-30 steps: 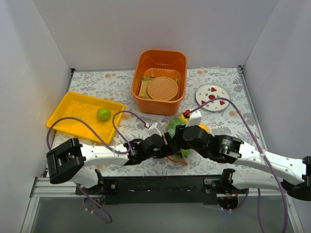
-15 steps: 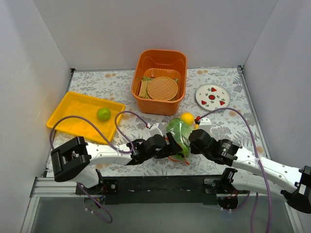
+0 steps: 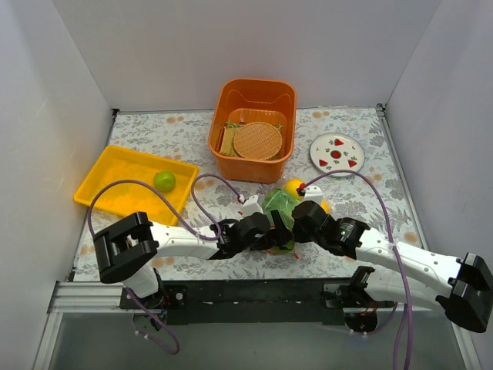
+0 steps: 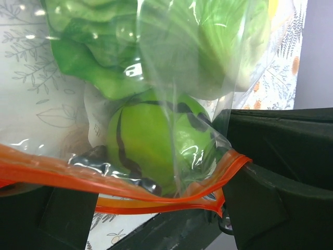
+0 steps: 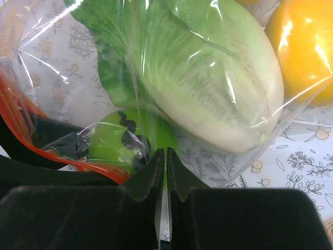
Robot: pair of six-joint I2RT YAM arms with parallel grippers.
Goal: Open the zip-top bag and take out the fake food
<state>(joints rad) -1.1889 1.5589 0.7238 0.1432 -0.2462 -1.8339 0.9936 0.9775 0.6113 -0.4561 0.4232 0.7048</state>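
Observation:
The zip-top bag (image 3: 279,210) lies between my two grippers near the table's front. Through its clear plastic I see fake food: a pale green cabbage (image 5: 208,78), a lime (image 4: 151,140) and a lemon (image 5: 307,52). My left gripper (image 4: 156,192) is open wide at the bag's mouth. The orange zip strip (image 4: 130,179) runs across from one finger to the other. My right gripper (image 5: 165,152) is shut on a fold of the bag's plastic beside the lime (image 5: 117,140). In the top view the left gripper (image 3: 271,235) and right gripper (image 3: 296,223) nearly meet over the bag.
A yellow tray (image 3: 108,185) at the left holds a loose lime (image 3: 164,180). An orange bin (image 3: 223,100) with tan woven discs stands at the back centre. A white plate (image 3: 337,154) with red marks lies at the back right. White walls surround the table.
My right gripper has shut on the bag's plastic and its arm has moved down. My left gripper has opened wider around the zip strip.

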